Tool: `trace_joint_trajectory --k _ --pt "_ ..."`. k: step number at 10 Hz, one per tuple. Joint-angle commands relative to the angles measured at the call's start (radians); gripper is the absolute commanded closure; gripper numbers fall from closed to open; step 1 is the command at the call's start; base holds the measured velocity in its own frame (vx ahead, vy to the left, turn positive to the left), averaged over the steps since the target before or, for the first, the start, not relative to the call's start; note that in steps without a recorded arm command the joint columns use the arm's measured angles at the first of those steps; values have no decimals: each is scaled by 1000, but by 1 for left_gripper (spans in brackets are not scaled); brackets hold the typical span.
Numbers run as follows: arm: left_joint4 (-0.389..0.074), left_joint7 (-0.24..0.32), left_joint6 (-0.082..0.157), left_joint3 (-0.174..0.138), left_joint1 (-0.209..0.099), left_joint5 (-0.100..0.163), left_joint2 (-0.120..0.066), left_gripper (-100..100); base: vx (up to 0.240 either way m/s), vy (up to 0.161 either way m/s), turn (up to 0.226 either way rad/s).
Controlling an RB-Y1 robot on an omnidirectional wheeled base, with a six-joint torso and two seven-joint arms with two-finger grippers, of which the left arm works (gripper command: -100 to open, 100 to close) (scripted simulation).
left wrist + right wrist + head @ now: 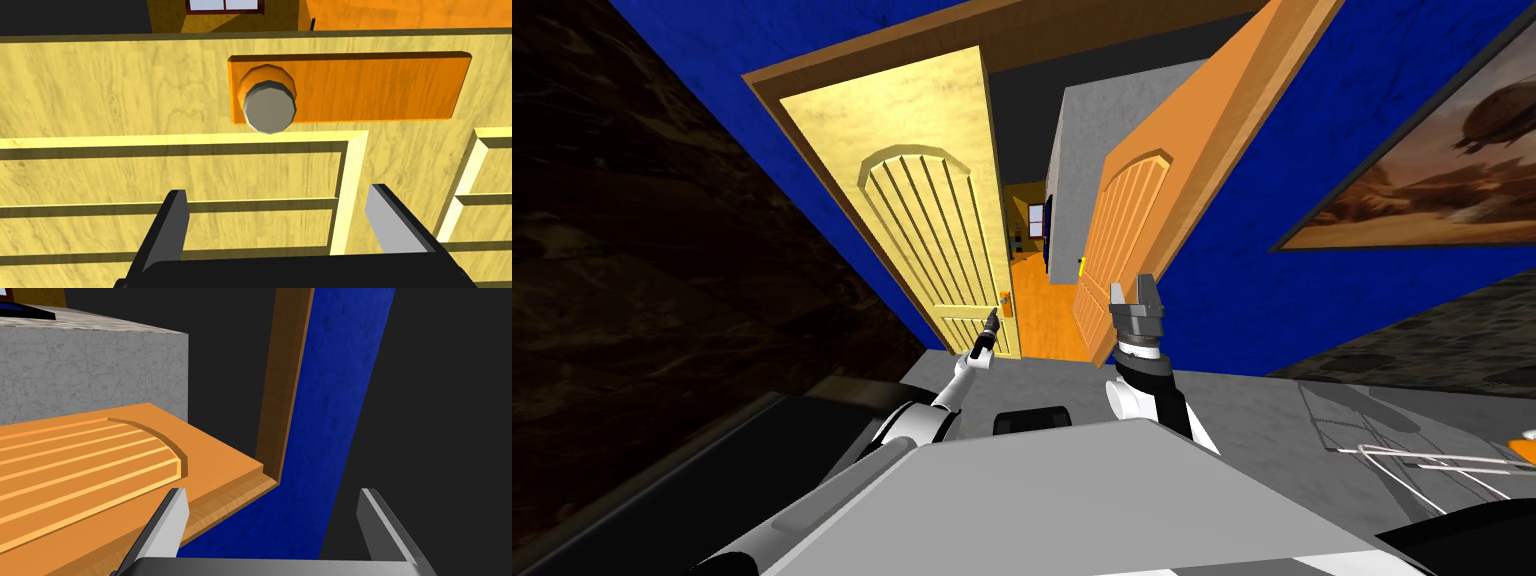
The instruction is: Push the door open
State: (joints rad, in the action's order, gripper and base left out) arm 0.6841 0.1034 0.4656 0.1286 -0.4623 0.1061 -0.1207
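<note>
Progress partial: pale yellow panelled wooden door (912, 200) stands ajar, orange panelled twin leaf (1152, 190) wider. Left gripper (277, 200), fingers spread wide, faces the yellow door near its grey round knob (270, 111); right gripper (1137, 292) likewise spread. Judged: further pushing needed.

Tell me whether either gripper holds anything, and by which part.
Nothing held: left gripper is open facing the yellow door near its knob; right gripper is open by the orange door.
</note>
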Motion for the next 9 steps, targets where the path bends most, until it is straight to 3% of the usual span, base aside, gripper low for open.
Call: trace_joint_trajectory --k 1,9 --pt "0 0 0 0 0 0 0 -100 11 21 -3" --pt "-15 -7 3 -19 -6 4 -1 -100 175 -33 -25"
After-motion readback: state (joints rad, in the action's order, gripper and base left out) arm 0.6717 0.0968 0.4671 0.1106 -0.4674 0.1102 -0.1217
